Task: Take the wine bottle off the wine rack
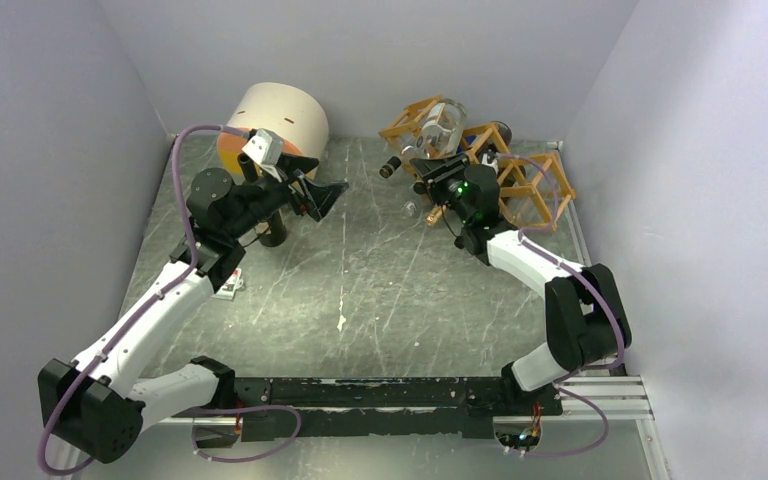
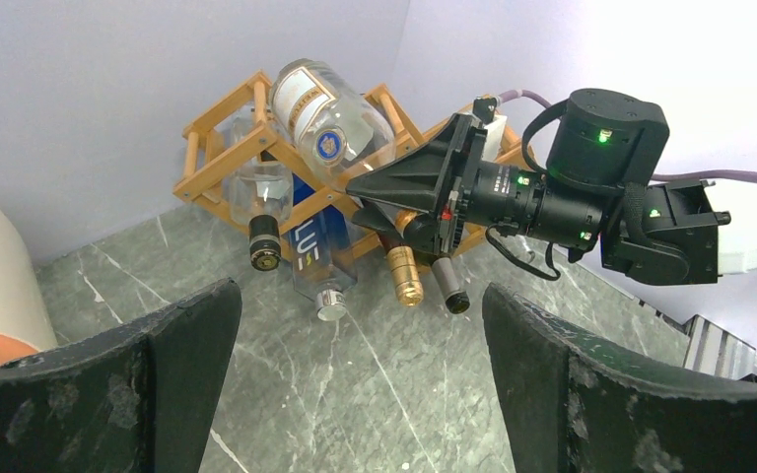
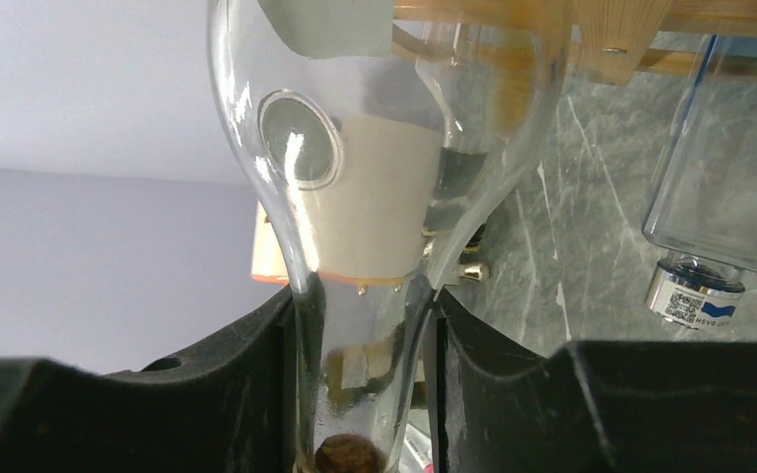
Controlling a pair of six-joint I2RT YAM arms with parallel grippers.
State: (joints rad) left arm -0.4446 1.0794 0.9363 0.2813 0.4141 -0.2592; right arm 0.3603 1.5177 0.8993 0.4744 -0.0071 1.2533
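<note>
The orange-tan wooden wine rack (image 1: 535, 190) stands at the back right of the table and shows in the left wrist view (image 2: 219, 158). A clear glass wine bottle (image 1: 443, 125) lies in its top cell, neck pointing out (image 2: 325, 118). My right gripper (image 1: 428, 166) is shut on this bottle's neck (image 3: 375, 177), with a black finger pressed on each side (image 3: 365, 394). A brown cork shows low in the neck. My left gripper (image 1: 328, 195) is open and empty above the table, facing the rack from the left (image 2: 360, 384).
Several other bottles lie in the lower cells: a dark-capped one (image 2: 264, 251), a square clear one with blue lettering (image 2: 315, 258), a gold-capped one (image 2: 404, 278) and a dark-necked one (image 2: 449, 288). A cream and orange cylinder (image 1: 275, 120) stands back left. Walls enclose three sides.
</note>
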